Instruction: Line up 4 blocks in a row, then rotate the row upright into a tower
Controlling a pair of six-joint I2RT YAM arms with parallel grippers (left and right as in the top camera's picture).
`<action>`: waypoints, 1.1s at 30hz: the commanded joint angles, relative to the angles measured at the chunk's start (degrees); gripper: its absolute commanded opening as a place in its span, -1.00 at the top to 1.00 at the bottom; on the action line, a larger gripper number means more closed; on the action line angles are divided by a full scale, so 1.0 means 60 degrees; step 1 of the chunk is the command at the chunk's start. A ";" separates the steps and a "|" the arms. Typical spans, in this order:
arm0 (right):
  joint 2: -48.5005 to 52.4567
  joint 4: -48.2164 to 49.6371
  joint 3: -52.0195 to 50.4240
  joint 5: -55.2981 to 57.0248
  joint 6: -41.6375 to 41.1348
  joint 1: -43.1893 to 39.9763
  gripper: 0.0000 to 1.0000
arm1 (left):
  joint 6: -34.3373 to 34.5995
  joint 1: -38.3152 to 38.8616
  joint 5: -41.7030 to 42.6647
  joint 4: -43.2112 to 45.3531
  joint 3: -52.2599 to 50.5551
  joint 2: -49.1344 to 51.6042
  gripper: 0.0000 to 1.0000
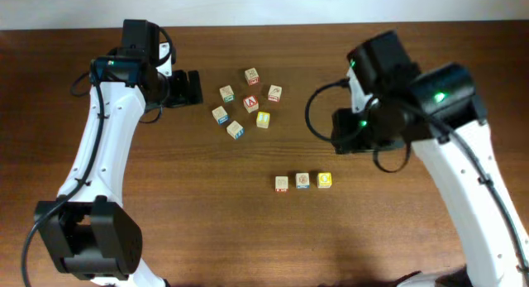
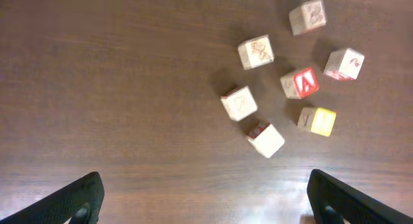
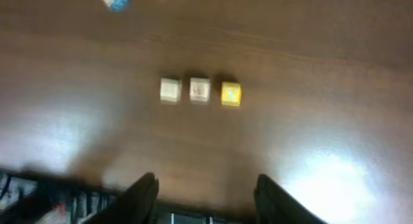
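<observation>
Mid-table: row of three blocks, just beside one another, not touching; yellow block at the row's right end. Farther toward the far side: loose cluster of seven more blocks, well apart from the row, some close to their neighbours.

Right gripper back from the row and above it, fingers partly apart, nothing between. Left gripper just beside the cluster, fingers spread wide, empty.

Judged step: between grips, no block in hand; number already turned not readable here. Next move likely calls for coming down over a single block, fingers on two opposite faces, then a wrist turn.

Room: bare table all round the row, easy approach. Tight gaps inside the cluster, risk of nudging neighbours. All blocks well away from the table edges
</observation>
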State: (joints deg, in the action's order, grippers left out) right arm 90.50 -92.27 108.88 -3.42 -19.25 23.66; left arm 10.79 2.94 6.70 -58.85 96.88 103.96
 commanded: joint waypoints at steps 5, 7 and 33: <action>-0.0576 0.3428 -0.5574 -0.0393 -0.0186 -0.1020 0.03 | 0.0098 0.0550 0.0441 -0.0350 0.0033 0.0040 -0.02; -0.0415 0.4477 -0.6699 -0.0466 -0.0186 -0.1596 0.15 | 0.1115 0.1107 -0.0452 -0.0386 -0.0131 0.0040 0.30; 0.2036 0.8451 -0.8262 -0.2076 0.0127 -0.0984 0.64 | 0.3705 0.3508 -0.1770 0.1053 -0.2204 0.0058 0.98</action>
State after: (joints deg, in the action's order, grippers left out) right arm 102.56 -41.76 59.55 -15.35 -16.93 16.71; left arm 32.42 23.90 -3.29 -52.66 84.20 104.05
